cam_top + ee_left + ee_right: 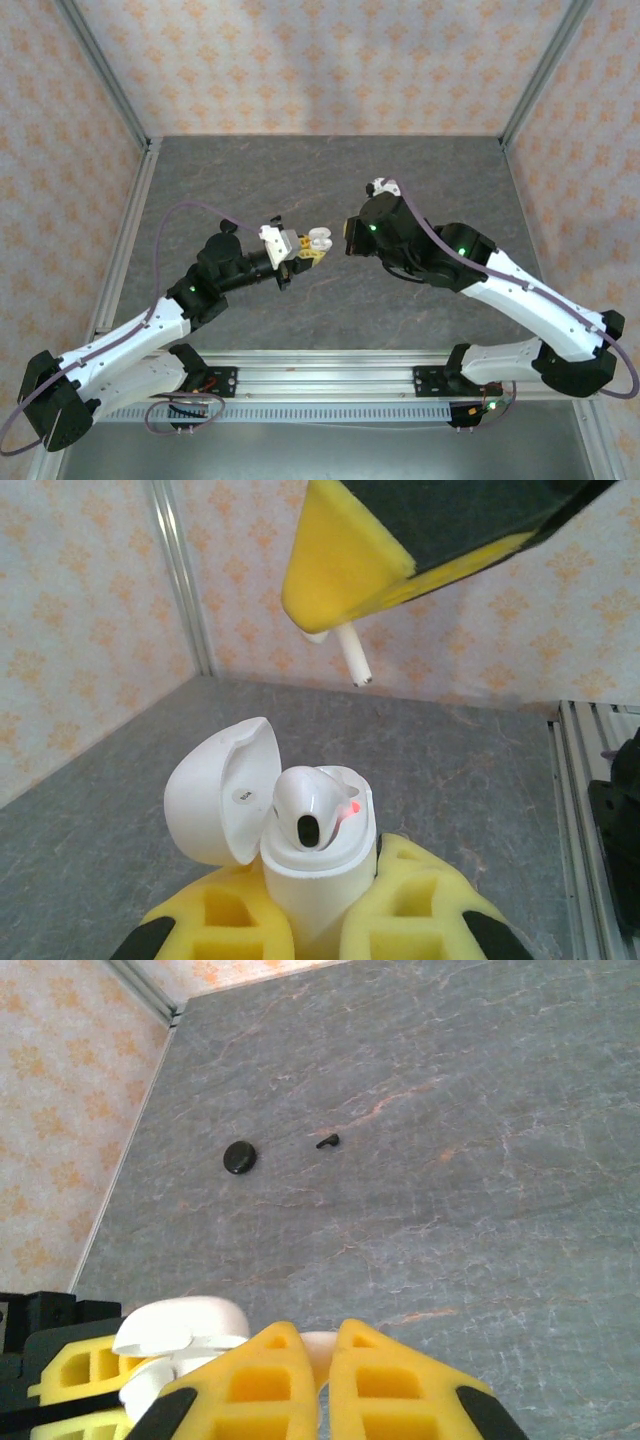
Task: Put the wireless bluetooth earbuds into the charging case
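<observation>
Clamping the open charging case (300, 868) at lower centre, the left gripper (318, 908) holds it upright. The right gripper (315, 1345) pinches a white earbud (350, 656) at upper centre, stem down.

Open white plastic charging case (315, 875) sits in left gripper's (320, 905) jaws, one white earbud (310, 805) in it; second white earbud (352, 658) at its 12 o'clock, in right gripper's (322, 1355) jaws.

I see my right gripper (318, 1332) pinching a white earbud (318, 1350) just right of the case (180, 1325). Well beyond the case, a black disc (239, 1157) and a black earbud (328, 1141) lie on the table (480, 1110).
</observation>
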Robot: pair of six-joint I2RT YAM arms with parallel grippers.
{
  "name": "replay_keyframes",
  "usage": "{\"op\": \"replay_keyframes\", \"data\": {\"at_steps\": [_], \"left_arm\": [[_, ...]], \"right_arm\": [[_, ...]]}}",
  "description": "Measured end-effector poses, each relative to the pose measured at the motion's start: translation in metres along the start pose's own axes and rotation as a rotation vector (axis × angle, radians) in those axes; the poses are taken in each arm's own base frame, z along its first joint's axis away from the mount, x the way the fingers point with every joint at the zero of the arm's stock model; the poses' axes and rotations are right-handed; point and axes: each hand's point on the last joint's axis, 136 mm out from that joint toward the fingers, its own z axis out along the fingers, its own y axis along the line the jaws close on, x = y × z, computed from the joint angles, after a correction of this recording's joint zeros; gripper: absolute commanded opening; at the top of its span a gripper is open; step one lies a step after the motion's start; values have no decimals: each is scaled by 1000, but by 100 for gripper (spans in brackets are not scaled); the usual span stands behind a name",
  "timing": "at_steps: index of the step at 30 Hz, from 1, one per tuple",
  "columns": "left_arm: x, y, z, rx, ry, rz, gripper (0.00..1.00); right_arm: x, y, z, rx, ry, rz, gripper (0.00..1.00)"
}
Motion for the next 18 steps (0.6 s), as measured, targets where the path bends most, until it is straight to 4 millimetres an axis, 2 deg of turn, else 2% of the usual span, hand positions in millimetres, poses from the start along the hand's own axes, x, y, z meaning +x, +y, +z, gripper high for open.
{"op": "replay_keyframes", "data": {"at_steps": [7, 18], "left_arm": [[1, 3, 2, -15, 4, -26, 0], [-4, 6, 2, -29, -18, -50, 0]], "right_arm": [[5, 16, 2, -36, -1, -28, 9], [-8, 34, 4, -108, -59, 5, 8]]}}
